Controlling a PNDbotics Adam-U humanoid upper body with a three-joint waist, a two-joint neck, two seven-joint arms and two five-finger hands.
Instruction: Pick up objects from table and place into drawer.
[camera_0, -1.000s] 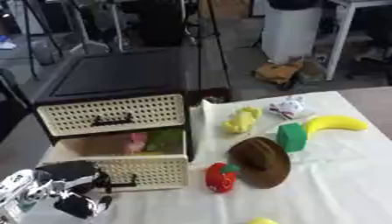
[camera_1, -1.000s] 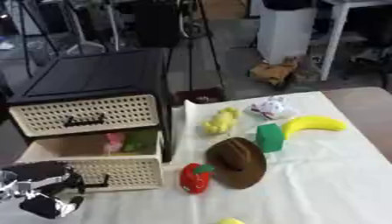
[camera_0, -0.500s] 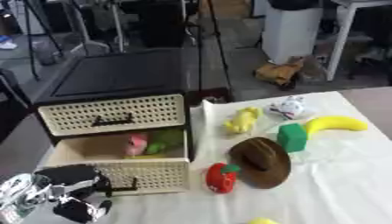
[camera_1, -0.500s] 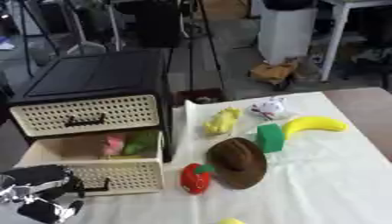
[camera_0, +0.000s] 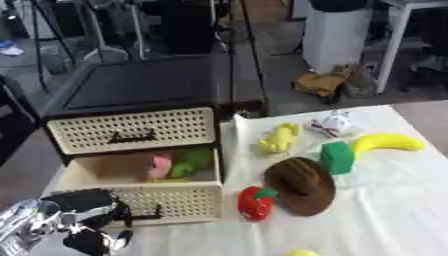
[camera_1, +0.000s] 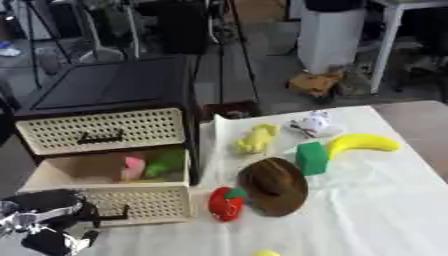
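Left eye view: lower drawer (camera_0: 140, 200) pulled open at centre left, with a pink thing (camera_0: 161, 165) and a green thing (camera_0: 192, 161) inside. Judged partly done. Left on the cloth: banana (camera_0: 387, 143), green block (camera_0: 337, 157), brown hat (camera_0: 302, 184), red fruit (camera_0: 255, 204), yellow toy (camera_0: 280, 137), white toy (camera_0: 331, 123). Left hand (camera_0: 83, 220), lower left corner, sits by the drawer handle; I cannot tell how its fingers lie. Yellow object at bottom edge is cut off. Right hand unseen.
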